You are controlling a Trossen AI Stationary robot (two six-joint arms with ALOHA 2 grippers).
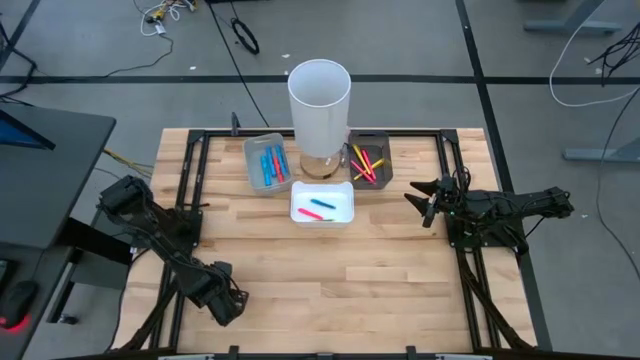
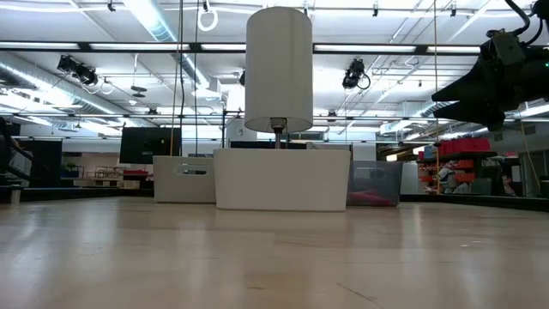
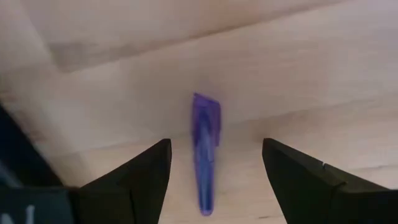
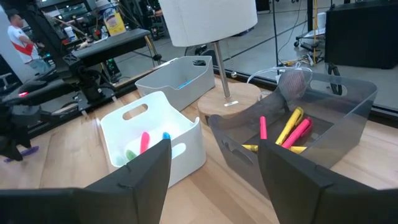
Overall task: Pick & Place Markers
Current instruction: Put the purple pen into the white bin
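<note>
A purple marker (image 3: 205, 155) lies flat on the wooden table (image 1: 330, 270) near its front left corner. My left gripper (image 3: 216, 149) points down over it, open, one finger on each side and apart from it; in the high view this gripper (image 1: 225, 300) hides the marker. The right wrist view shows the same marker (image 4: 22, 152) far off. Other markers lie in three trays: blue ones in the clear tray (image 1: 267, 163), blue, pink and green in the white tray (image 1: 322, 205), yellow and red in the dark tray (image 1: 368, 162). My right gripper (image 4: 214, 155) waits open at the table's right side.
A tall white cylinder (image 1: 320, 105) stands on a round wooden foot between the clear and dark trays at the far edge. Black frame rails (image 1: 190, 180) run along the table's left and right sides. Bare wood stretches between the trays and the near edge.
</note>
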